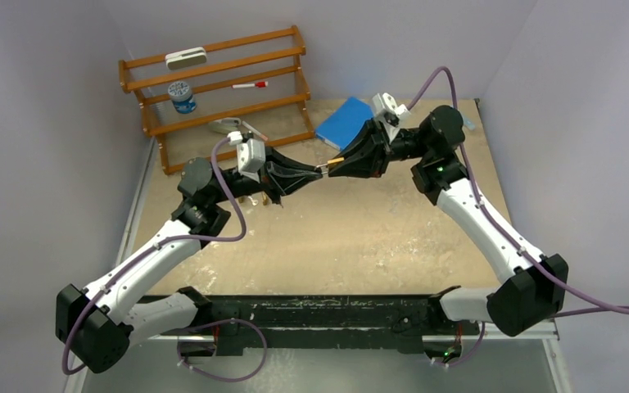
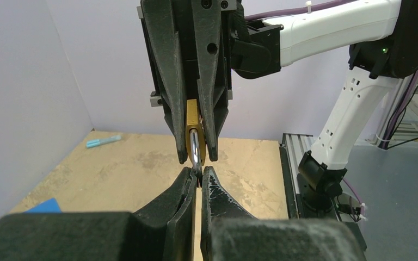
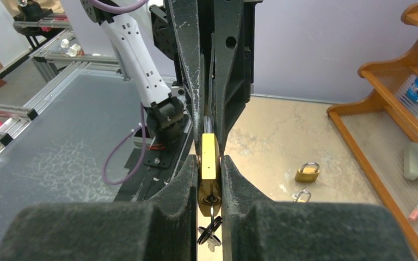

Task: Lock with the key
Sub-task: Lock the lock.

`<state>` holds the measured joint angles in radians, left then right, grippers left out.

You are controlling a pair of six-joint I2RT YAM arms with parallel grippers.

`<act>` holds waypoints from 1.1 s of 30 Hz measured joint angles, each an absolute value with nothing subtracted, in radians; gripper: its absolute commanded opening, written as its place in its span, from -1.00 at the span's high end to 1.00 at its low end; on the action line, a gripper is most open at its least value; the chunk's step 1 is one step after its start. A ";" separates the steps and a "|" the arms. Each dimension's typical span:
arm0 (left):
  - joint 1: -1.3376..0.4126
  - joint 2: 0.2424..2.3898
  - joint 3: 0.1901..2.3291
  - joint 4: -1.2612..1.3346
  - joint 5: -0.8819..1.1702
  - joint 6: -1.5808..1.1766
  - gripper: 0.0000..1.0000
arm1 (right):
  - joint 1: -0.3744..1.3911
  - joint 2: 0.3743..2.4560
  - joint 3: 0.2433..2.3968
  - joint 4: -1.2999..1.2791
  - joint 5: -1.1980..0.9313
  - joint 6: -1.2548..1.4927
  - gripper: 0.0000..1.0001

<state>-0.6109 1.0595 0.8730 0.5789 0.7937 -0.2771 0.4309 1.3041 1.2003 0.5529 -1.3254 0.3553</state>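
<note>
A brass padlock (image 3: 209,163) is held in mid-air between the two arms. My right gripper (image 3: 209,159) is shut on its body. A key (image 3: 211,205) sits in the keyhole at the near end, and a dark key ring (image 3: 209,232) hangs from it. My left gripper (image 2: 197,173) is shut on the tip of the silver shackle (image 2: 195,154), which sticks out of the brass body (image 2: 191,128). In the top view the left gripper (image 1: 315,171) and right gripper (image 1: 341,161) meet tip to tip above the table's middle.
Two more small padlocks (image 3: 307,173) (image 3: 302,194) lie on the table near the wooden rack (image 1: 221,82). The rack holds a jar (image 1: 182,97) and a marker (image 1: 250,84). A blue notebook (image 1: 344,121) lies at the back. A light blue pen (image 2: 103,141) lies by the wall.
</note>
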 measured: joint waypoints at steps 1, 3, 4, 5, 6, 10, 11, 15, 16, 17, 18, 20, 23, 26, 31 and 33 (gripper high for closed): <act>-0.609 1.061 0.873 0.581 0.794 -0.279 1.00 | 0.432 1.307 1.200 0.554 -1.323 0.355 1.00; -0.607 1.067 0.873 0.586 0.795 -0.281 1.00 | 0.432 1.314 1.200 0.559 -1.322 0.355 1.00; -0.606 1.069 0.873 0.588 0.795 -0.282 1.00 | 0.432 1.317 1.200 0.563 -1.322 0.355 1.00; -0.605 1.072 0.873 0.590 0.795 -0.286 1.00 | 0.433 1.321 1.200 0.567 -1.321 0.355 1.00; -0.604 1.076 0.873 0.594 0.794 -0.289 1.00 | 0.436 1.324 1.200 0.573 -1.320 0.356 1.00; -0.604 1.096 0.873 0.614 0.794 -0.298 1.00 | 0.447 1.340 1.201 0.609 -1.316 0.370 1.00; -0.604 1.099 0.873 0.621 0.795 -0.300 1.00 | 0.448 1.342 1.201 0.618 -1.316 0.375 1.00; -0.604 1.110 0.873 0.646 0.793 -0.305 1.00 | 0.449 1.349 1.206 0.653 -1.316 0.392 1.00; -0.604 1.110 0.873 0.649 0.793 -0.305 1.00 | 0.449 1.349 1.206 0.658 -1.316 0.394 1.00; -0.604 1.108 0.873 0.649 0.791 -0.304 1.00 | 0.449 1.348 1.206 0.662 -1.315 0.396 1.00; -0.604 1.105 0.873 0.647 0.789 -0.301 1.00 | 0.449 1.348 1.206 0.664 -1.313 0.397 1.00; -0.608 1.091 0.873 0.622 0.773 -0.284 1.00 | 0.453 1.347 1.206 0.663 -1.309 0.396 1.00; -0.617 1.060 0.873 0.571 0.746 -0.253 1.00 | 0.462 1.343 1.206 0.659 -1.307 0.393 1.00; -0.633 1.018 0.873 0.518 0.714 -0.222 1.00 | 0.466 1.325 1.193 0.654 -1.300 0.389 1.00; -0.658 0.986 0.873 0.429 0.676 -0.179 1.00 | 0.457 1.288 1.151 0.636 -1.294 0.385 1.00; -0.662 0.984 0.873 0.416 0.668 -0.169 1.00 | 0.456 1.287 1.150 0.624 -1.293 0.379 1.00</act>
